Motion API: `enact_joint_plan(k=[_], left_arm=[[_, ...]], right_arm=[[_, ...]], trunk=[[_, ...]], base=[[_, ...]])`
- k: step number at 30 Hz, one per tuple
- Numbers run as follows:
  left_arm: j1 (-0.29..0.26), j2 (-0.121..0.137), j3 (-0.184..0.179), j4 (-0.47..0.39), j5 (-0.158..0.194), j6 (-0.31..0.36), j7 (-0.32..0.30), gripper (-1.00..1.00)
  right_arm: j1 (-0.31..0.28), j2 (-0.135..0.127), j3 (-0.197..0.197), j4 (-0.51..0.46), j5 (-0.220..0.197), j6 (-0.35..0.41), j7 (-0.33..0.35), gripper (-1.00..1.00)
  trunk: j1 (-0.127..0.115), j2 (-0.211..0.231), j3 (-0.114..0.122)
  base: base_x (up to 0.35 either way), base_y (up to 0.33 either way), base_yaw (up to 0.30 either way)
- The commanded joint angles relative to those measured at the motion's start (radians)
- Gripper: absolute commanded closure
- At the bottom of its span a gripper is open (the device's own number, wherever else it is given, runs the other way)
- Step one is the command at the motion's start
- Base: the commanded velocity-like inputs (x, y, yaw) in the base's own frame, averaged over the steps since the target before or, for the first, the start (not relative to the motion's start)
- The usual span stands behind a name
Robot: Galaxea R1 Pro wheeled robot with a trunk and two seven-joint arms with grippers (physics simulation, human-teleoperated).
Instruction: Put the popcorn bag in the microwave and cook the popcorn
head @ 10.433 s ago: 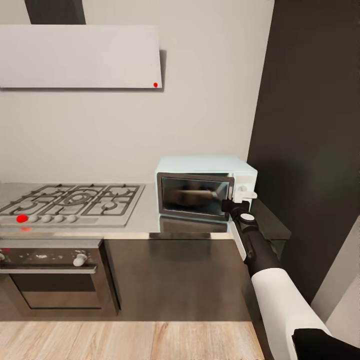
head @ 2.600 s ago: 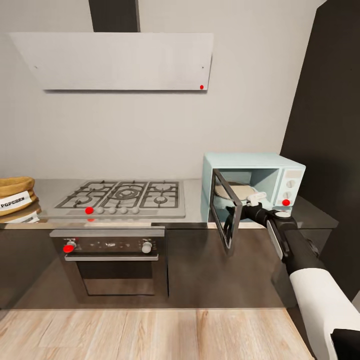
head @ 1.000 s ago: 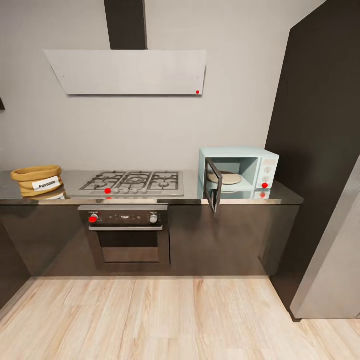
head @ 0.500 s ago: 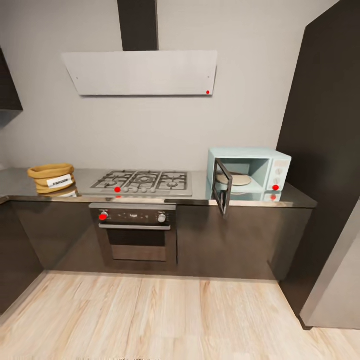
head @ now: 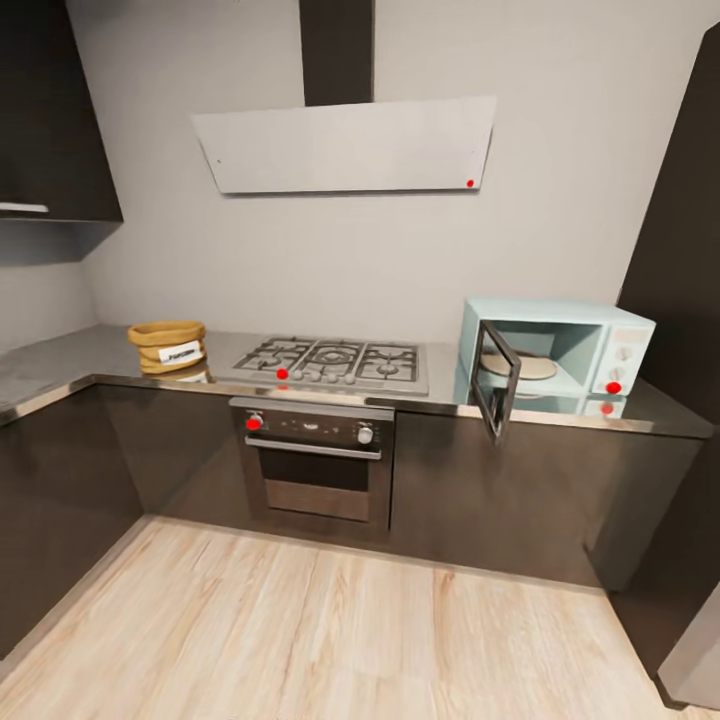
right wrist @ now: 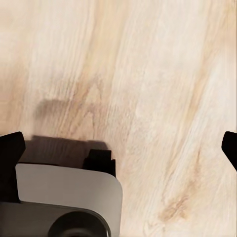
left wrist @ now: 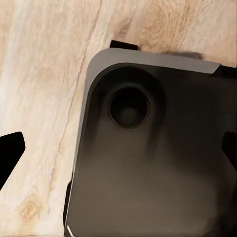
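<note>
The popcorn bag (head: 167, 346), a tan sack with a white label, stands on the grey countertop (head: 90, 358) left of the gas hob. Any popcorn in it is hidden from here. The pale blue microwave (head: 585, 345) sits at the worktop's right end with its dark glass door (head: 496, 381) swung open and a round plate inside. In the left wrist view my left gripper (left wrist: 118, 150) hangs open over the robot's dark base. In the right wrist view my right gripper (right wrist: 121, 148) is open above the wooden floor, holding nothing.
A gas hob (head: 340, 362) and a steel oven (head: 318, 468) lie between bag and microwave, under a white hood (head: 345, 145). A tall dark cabinet (head: 690, 250) stands at the right. The worktop turns a corner at the left. Wooden floor (head: 330, 630) stretches before the cabinets.
The microwave door, shut 10 s ago, was pulled open by my right gripper. Since then the arm has dropped away, and the camera has backed off and swung left.
</note>
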Motion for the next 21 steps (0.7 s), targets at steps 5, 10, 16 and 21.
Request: enact_joint_plan(k=[5, 10, 16, 21], left_arm=[[0.0, 0.006, 0.001, 0.001, 0.111, -0.001, 0.001, -1.0], [0.0, 0.008, -0.002, 0.005, 0.166, -0.001, 0.002, -1.0], [0.0, 0.005, -0.002, 0.006, 0.168, -0.002, 0.003, -1.0], [0.0, 0.004, -0.002, 0.006, 0.168, -0.002, 0.004, -1.0]], right_arm=[[-0.001, 0.001, -0.008, 0.003, 0.01, -0.007, 0.002, -1.0], [-0.001, 0.005, -0.008, 0.003, 0.01, -0.007, 0.001, -1.0], [0.001, 0.016, -0.009, 0.003, 0.01, -0.008, -0.017, -1.0], [0.012, 0.027, -0.009, 0.002, 0.01, -0.01, -0.048, -1.0]], trunk=[[0.0, -0.001, -0.001], [0.0, -0.001, -0.001], [0.0, -0.001, -0.001], [0.0, -0.001, -0.001]], base=[[0.0, 0.0, 0.299], [0.0, 0.0, 0.3], [0.0, 0.0, 0.3], [0.0, 0.0, 0.3]])
